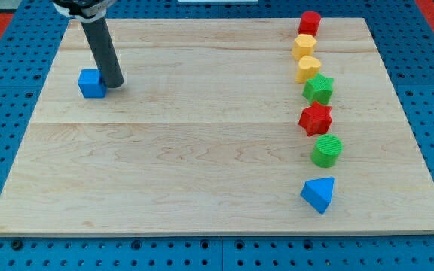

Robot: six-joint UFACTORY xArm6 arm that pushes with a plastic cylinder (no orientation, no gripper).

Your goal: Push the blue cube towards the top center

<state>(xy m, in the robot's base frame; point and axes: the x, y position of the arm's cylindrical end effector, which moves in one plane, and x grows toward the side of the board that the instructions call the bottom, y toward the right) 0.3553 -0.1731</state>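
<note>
The blue cube (91,83) sits on the wooden board (202,150) near the view's upper left. My tip (114,84) rests on the board right beside the cube's right side, touching or nearly touching it. The dark rod rises from there toward the view's top left.
A column of blocks runs down the view's right: a red cylinder (310,22), a yellow block (304,47), a second yellow block (308,68), a green star (319,89), a red star (316,118), a green cylinder (326,150) and a blue triangular block (319,193).
</note>
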